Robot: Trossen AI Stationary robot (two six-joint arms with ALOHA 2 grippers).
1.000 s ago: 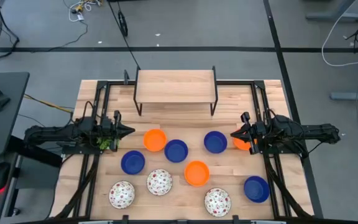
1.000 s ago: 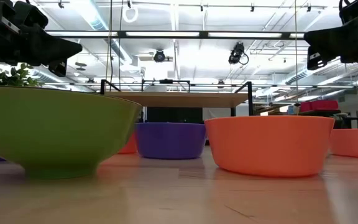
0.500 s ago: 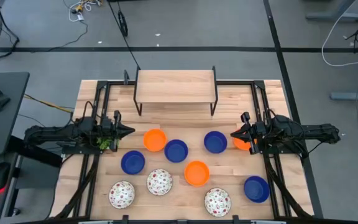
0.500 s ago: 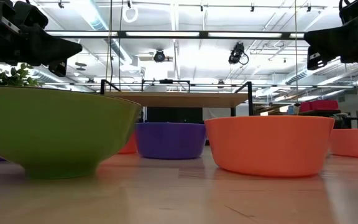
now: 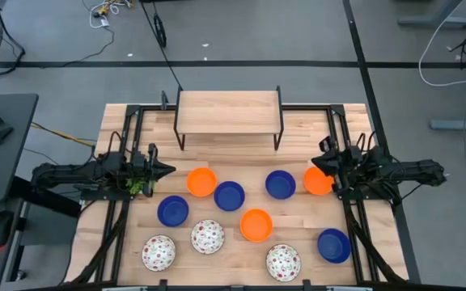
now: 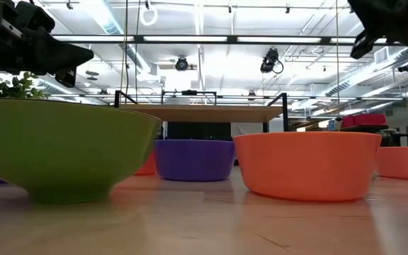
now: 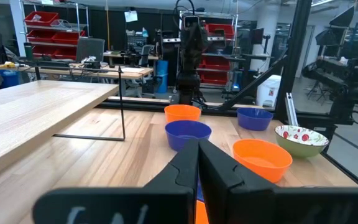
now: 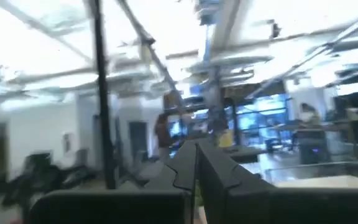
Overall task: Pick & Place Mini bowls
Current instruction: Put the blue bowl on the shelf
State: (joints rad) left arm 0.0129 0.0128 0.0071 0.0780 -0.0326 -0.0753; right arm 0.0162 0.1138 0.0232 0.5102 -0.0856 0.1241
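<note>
High view: ten mini bowls spread over worktop (image 5: 298, 242) in front of wooden shelf (image 5: 229, 111) – orange bowl (image 5: 201, 181), blue bowl (image 5: 229, 196), blue (image 5: 280, 184), orange (image 5: 317, 181), speckled bowl (image 5: 207, 236). Left gripper (image 5: 168, 170) at left edge above plant (image 5: 138, 185), jaws shut, empty. Right gripper (image 5: 317, 166) just beside far-right orange bowl, jaws shut, empty.

Low view: green-sided bowl (image 6: 62, 145), orange, blue bowls on worktop.

Left wrist view: shut fingers (image 7: 188, 168) point toward bowls.

Right wrist view: shut fingers aimed at ceiling.
</note>
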